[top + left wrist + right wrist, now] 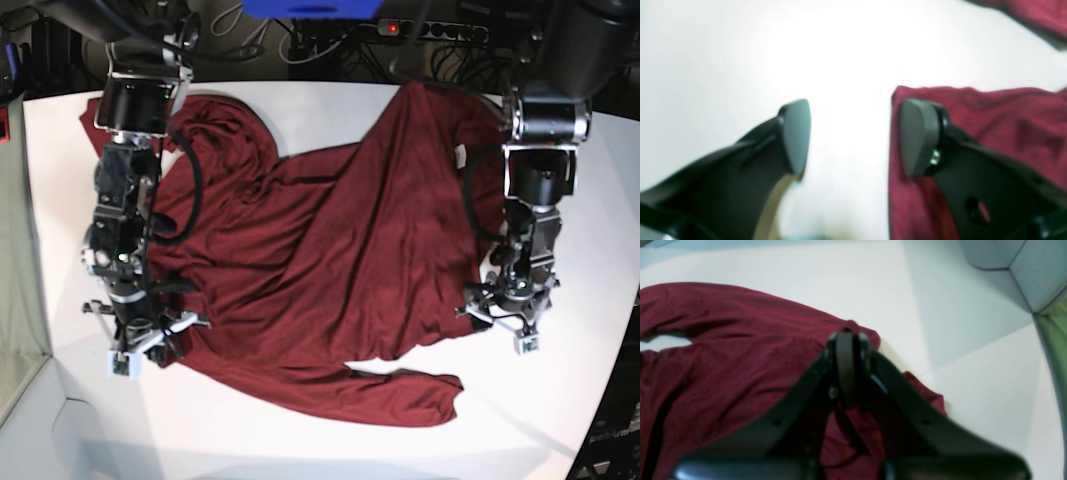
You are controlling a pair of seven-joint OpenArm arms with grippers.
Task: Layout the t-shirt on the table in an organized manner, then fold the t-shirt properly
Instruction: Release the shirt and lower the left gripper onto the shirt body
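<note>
1. The t-shirt (320, 260) lies spread but rumpled across the middle of the table (300, 450), with folds bunched near its top and a long strip of hem trailing along the bottom edge.
2. The right gripper (846, 340) is clamped on the t-shirt's edge, its jaws pressed together with maroon cloth pinched between them (fabric bulges just past the tips).
3. The left gripper (853, 136) stands with jaws apart, holding nothing; one pad (918, 136) sits over the shirt's edge, the other over bare table.
</note>
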